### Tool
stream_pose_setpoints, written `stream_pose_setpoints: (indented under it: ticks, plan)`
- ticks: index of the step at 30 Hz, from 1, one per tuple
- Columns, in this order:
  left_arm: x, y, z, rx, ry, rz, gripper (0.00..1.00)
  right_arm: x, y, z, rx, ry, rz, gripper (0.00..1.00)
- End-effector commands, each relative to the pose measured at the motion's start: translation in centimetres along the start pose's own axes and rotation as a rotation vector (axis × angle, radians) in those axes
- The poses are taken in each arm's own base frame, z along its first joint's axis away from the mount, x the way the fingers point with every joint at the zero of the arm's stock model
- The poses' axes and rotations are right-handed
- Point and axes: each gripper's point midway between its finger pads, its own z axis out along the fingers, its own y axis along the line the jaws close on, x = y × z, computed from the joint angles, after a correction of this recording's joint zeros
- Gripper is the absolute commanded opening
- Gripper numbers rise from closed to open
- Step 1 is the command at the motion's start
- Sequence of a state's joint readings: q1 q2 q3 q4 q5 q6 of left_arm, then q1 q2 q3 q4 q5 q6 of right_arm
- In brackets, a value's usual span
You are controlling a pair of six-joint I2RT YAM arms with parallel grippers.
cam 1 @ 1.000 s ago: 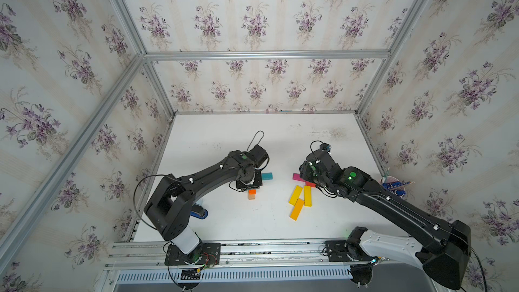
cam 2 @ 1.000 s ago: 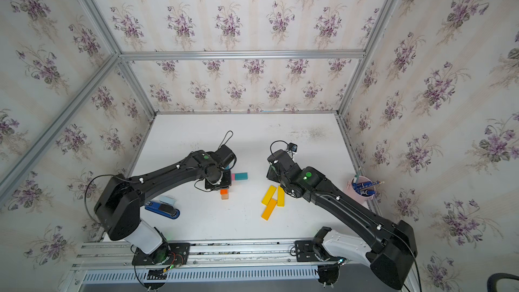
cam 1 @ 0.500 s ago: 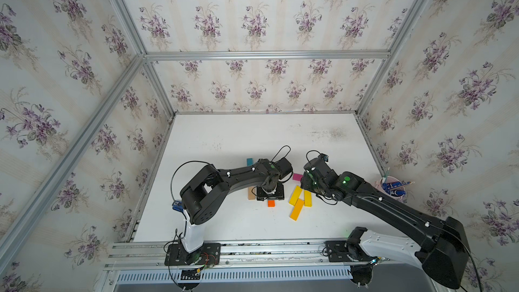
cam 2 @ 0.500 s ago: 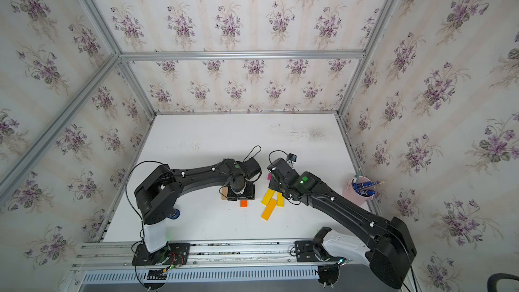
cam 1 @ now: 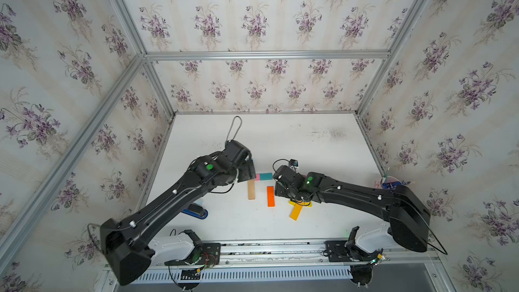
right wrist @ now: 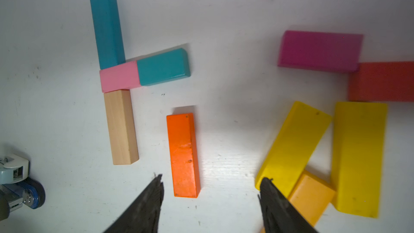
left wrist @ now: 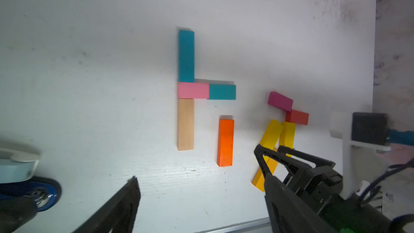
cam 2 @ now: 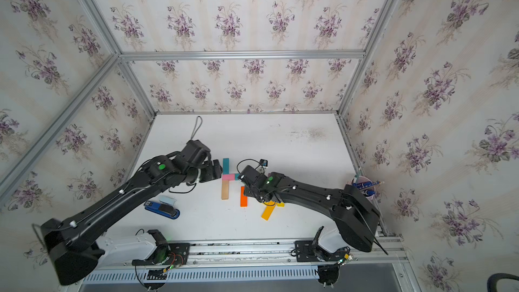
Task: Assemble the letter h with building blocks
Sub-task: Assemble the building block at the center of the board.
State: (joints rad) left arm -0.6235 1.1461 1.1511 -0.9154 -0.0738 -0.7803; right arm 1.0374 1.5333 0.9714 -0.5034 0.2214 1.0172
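My left tool [left wrist: 199, 179] and right tool [right wrist: 212, 178] both gape empty; the orange block [right wrist: 183, 153] lies apart, probably the h's short leg.

You face walls [cam 1: 252, 23] papered with purple flowers — aluminium rails [cam 1: 266, 55] run along their seams. The white tabletop [cam 1: 280, 141] shows grey scuffs [cam 1: 330, 133] near the back wall.

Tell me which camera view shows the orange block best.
The right wrist view: the orange block lies whole, large and sharp. The left wrist view shows the block whole but smaller; in both top views the block is tiny.
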Motion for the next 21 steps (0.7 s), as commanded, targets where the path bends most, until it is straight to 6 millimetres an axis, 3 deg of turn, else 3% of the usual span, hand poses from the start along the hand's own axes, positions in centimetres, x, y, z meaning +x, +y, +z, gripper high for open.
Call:
stream_pose_setpoints:
  ticks: [1,6,17,21]
  plan:
    - [-0.6,3.4,-1.0,-0.023,-0.025,-0.020,0.94,1.3,1.7,1.5,-0.019,0.039,-0.022,0.70]
    - [-0.5,5.3,-0.6,-0.002,0.020,-0.093,0.98,2.8,2.4,3.7,-0.028,0.098,-0.053,0.65]
    - [0.1,5.4,0.8,0.031,0.069,-0.138,0.99,3.6,1.8,5.9,0.059,0.139,-0.107,0.48]
    - [0.3,5.8,0.9,0.020,0.077,-0.142,0.99,3.0,1.2,6.2,0.089,0.134,-0.105,0.41]
